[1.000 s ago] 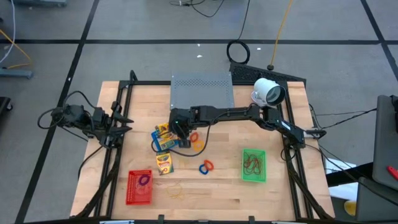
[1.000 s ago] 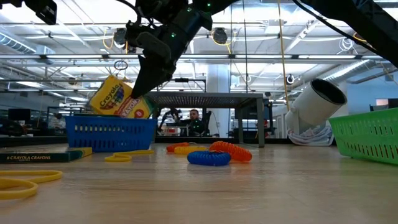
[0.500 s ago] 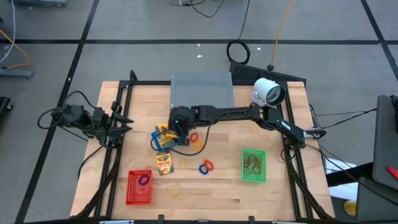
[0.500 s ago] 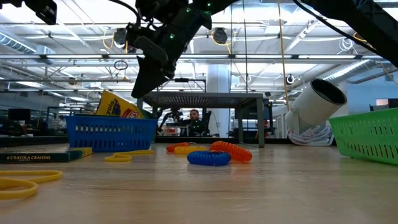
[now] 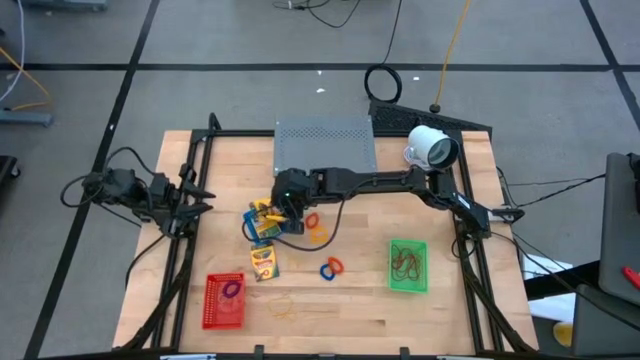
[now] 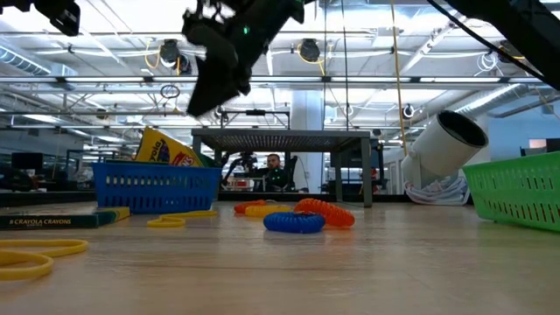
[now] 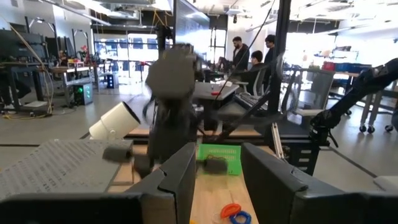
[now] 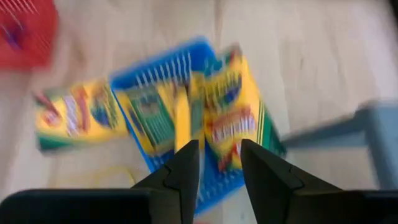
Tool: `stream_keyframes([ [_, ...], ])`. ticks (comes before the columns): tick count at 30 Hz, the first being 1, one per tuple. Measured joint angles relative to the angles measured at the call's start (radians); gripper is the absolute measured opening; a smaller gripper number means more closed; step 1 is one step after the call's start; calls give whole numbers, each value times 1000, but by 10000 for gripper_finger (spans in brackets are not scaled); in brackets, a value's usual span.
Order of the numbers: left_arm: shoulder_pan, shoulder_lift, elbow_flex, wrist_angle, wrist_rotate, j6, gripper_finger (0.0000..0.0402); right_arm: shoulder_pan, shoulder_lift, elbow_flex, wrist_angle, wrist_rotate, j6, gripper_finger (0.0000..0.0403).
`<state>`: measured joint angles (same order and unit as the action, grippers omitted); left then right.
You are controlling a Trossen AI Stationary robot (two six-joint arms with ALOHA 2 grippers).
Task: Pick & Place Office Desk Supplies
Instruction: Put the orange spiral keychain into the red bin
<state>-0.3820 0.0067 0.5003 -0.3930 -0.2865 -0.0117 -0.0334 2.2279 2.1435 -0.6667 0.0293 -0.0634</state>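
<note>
My right gripper (image 5: pixel 284 204) hangs open above the blue basket (image 5: pixel 262 224), fingers slanting down with nothing between them (image 8: pixel 219 149). Two yellow crayon packs lie in the basket; one (image 6: pixel 166 149) leans up over its rim, and its printed face (image 8: pixel 233 121) shows below the fingers. Another crayon pack (image 5: pixel 264 262) lies flat on the table beside the basket. My left gripper (image 5: pixel 196 201) waits open at the table's left edge, holding nothing (image 7: pixel 217 155).
A red basket (image 5: pixel 224 300) with a purple loop sits near left, and a green basket (image 5: pixel 407 266) near right. Orange loops (image 5: pixel 315 225), a blue loop (image 5: pixel 331 268) and a yellow loop (image 5: pixel 283 308) lie loose. The grey perforated stand (image 5: pixel 325 145) and a white round device (image 5: pixel 430 148) stand at the far edge.
My right gripper has opened and let go of a yellow crayon pack, which has dropped into the blue basket and now leans against its wall. The gripper has then risen clear of the basket.
</note>
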Motion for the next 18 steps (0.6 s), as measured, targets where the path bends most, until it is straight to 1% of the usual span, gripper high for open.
stream_keyframes([
  [3,0,0,0,-29,3,-23,136,15,-29,3,12,8,3,111],
  [4,0,0,0,-34,6,-32,136,22,-42,0,-6,22,3,111],
  [7,0,4,0,-45,9,-54,136,43,-60,4,32,53,4,112],
  [10,0,21,0,-46,23,-67,136,66,-87,0,5,79,4,112],
  [16,0,96,0,-48,79,-82,136,102,-113,1,-3,82,33,110],
  [18,0,129,0,-48,80,-94,136,117,-114,1,-6,128,42,110],
])
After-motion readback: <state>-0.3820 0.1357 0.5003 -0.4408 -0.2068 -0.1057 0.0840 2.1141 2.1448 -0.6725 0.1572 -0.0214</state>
